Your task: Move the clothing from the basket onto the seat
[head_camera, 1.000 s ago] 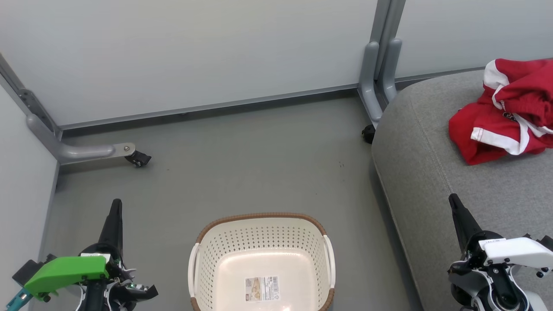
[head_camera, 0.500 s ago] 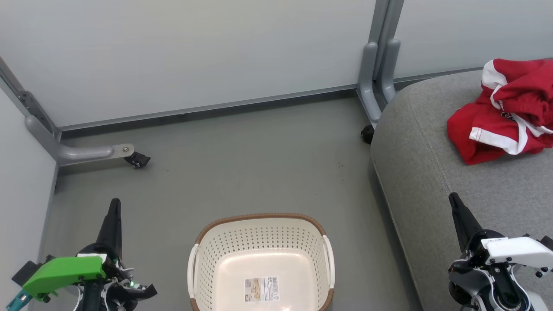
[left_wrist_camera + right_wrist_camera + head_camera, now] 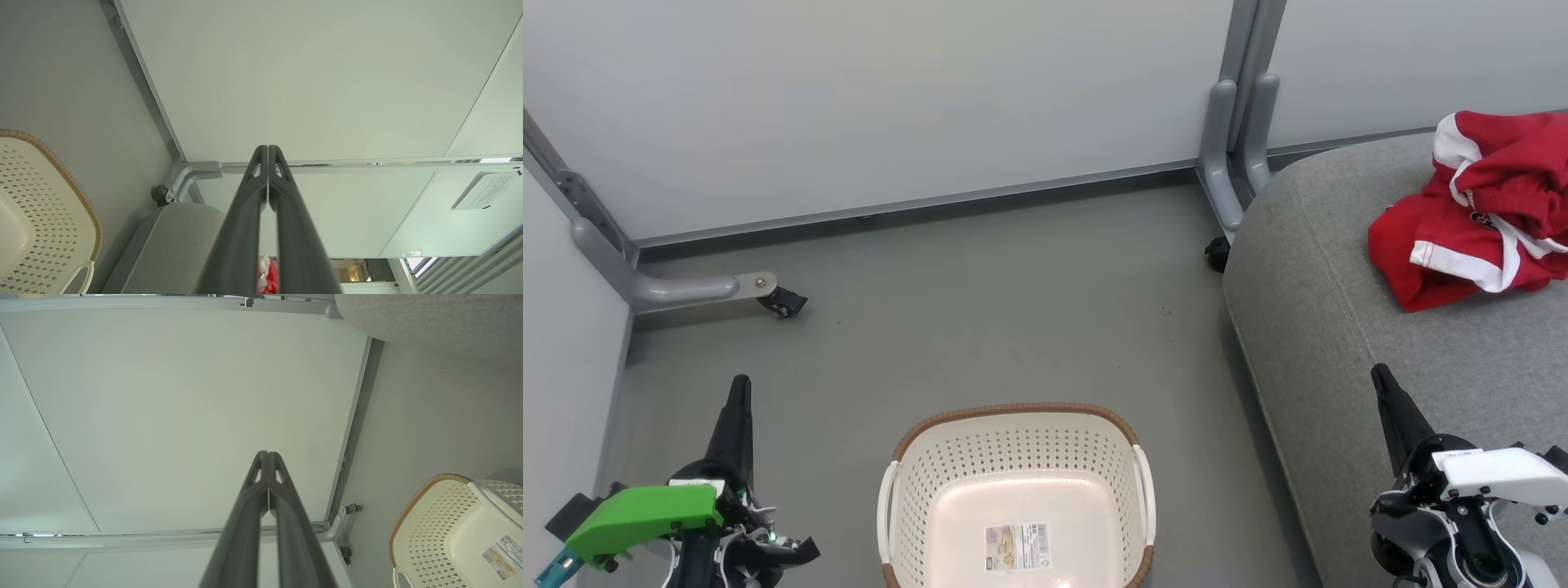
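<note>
The clothing lies in a crumpled red heap with white stripes and trim on the seat, toward its far right, cut by the head view's right edge; a bit of black-and-white lettering shows in a fold. The seat is a big grey fabric cushion with a rounded edge and a stitched seam, standing to the right of the basket and apart from it. The basket sits on the floor at the bottom middle of the head view, with cream perforated walls, a brown rim and white handles, its bare bottom showing a barcode sticker. The floor is smooth and grey with a few dark specks. Pale panels in grey metal frames close the space at the back and on the left. One frame foot at the left ends in a black caster. The left fingers are pressed together, gripping nothing, over the floor left of the basket. The right fingers are likewise closed tight, seen against the seat's near part, well apart from the clothing.
</note>
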Available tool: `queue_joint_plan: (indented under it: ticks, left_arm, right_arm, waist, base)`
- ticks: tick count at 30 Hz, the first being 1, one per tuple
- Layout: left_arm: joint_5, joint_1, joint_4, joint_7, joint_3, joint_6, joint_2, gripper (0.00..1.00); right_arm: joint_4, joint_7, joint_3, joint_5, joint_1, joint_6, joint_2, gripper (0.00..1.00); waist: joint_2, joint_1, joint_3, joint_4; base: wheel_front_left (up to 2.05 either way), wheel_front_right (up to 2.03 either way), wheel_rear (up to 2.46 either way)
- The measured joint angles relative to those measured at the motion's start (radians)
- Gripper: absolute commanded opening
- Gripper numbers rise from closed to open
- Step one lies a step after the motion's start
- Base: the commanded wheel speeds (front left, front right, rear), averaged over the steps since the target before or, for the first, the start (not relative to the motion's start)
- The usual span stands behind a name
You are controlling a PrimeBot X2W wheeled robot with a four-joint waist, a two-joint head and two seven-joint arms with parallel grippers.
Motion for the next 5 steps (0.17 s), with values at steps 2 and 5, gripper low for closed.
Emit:
queue_joint_plan:
  ticks: [2, 5]
  left_arm:
    - [0.0, 0.0, 0.0, 0.0, 0.0, 0.0, 0.0, 0.0]
    - [0.0, 0.0, 0.0, 0.0, 0.0, 0.0, 0.0, 0.0]
  right_arm:
    - [0.0, 0.0, 0.0, 0.0, 0.0, 0.0, 0.0, 0.0]
    - [0.0, 0.0, 0.0, 0.0, 0.0, 0.0, 0.0, 0.0]
  waist:
    - [0.0, 0.0, 0.0, 0.0]
    - [0.0, 0.0, 0.0, 0.0]
  base:
    - [0.0, 0.0, 0.0]
    - [0.0, 0.0, 0.0]
